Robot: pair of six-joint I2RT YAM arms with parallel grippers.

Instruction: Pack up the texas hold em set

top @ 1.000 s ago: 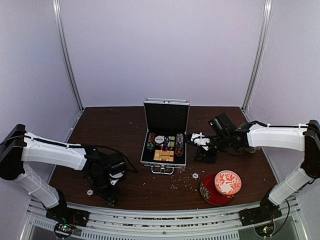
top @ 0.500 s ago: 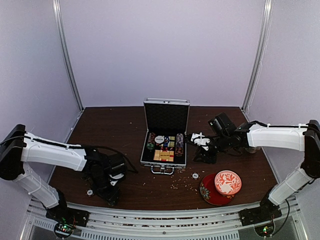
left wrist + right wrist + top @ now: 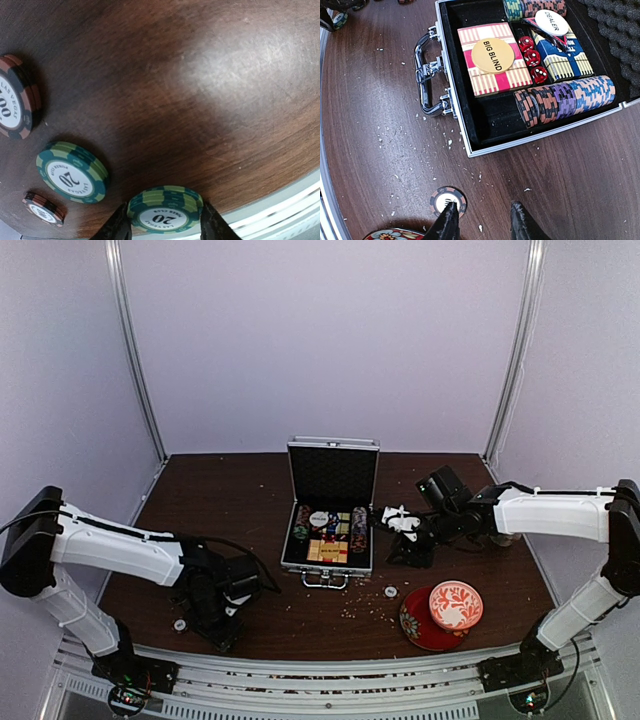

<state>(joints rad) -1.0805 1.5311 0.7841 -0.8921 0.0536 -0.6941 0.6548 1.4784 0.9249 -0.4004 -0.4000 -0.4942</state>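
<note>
Inside the open case [image 3: 332, 475], cards [image 3: 492, 57], dice [image 3: 532, 57] and chip rows [image 3: 565, 100] are stowed. Left of the case, the left claw [image 3: 165, 225] pinches a green chip stack [image 3: 165, 207]; other chips [image 3: 72, 172] lie loose nearby. Right of it, the right claw [image 3: 482, 220] hangs spread and empty, one stray chip [image 3: 448, 200] beneath. Closing remains.

Glossy wood table [image 3: 370, 100]; shiny metal briefcase [image 3: 545, 134], matt black lining [image 3: 495, 112].
</note>
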